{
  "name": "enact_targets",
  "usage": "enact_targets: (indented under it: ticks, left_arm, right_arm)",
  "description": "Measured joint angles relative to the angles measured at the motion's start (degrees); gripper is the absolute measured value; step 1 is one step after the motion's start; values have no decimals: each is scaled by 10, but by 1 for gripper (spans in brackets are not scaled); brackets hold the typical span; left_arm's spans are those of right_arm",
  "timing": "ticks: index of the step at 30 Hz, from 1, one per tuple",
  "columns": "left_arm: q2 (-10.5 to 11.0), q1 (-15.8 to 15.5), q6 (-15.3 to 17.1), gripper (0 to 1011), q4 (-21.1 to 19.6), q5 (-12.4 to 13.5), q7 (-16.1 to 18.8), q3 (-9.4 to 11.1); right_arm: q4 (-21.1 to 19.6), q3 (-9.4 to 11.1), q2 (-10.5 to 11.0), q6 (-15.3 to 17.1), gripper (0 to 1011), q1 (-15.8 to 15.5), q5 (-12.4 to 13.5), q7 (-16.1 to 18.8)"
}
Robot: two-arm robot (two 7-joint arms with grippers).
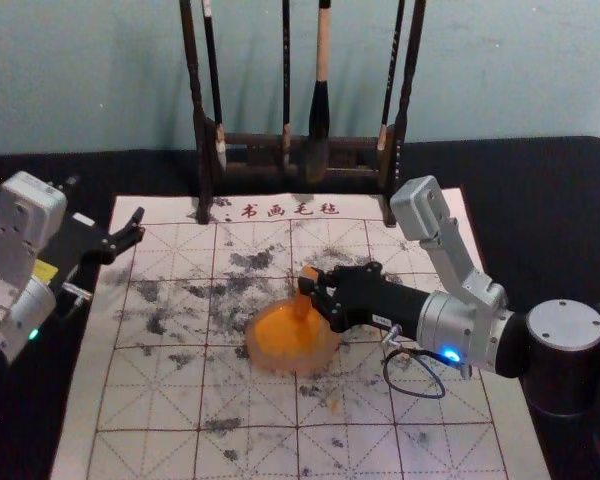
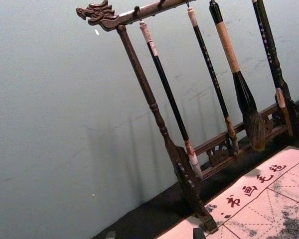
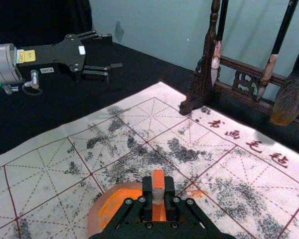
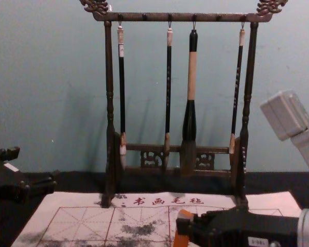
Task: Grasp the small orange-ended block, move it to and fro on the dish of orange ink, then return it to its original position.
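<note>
Right pincer [image 3: 158, 186]: grasping block [image 3: 158, 179], over dish [image 1: 270, 363], far side
Ink [image 1: 277, 330]: rub lightly, level — dish unmoved
Left pincer [image 1: 128, 236]: released, idle at left

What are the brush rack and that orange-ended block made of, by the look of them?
The rack looks like dark wood with a slight sheen, judging by its turned posts and carved ends. The block seems hard, with straight edges and a smooth, pale side below its orange end; stone or plastic, I can't tell.

Black table [image 1: 545, 200] with gridded mat [image 1: 145, 408], brush rack [image 1: 252, 141]
</note>
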Motion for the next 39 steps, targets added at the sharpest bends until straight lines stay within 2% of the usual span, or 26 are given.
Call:
enact_targets:
  ticks: [26,39]
  left_arm:
    - [0,0,0,1001,0,0,0,0]
    - [0,0,0,1001,0,0,0,0]
  right_arm:
    - [-32,9,23,7,127,-30,-3,2]
    - [-43,-3,24,10,127,-35,-2,13]
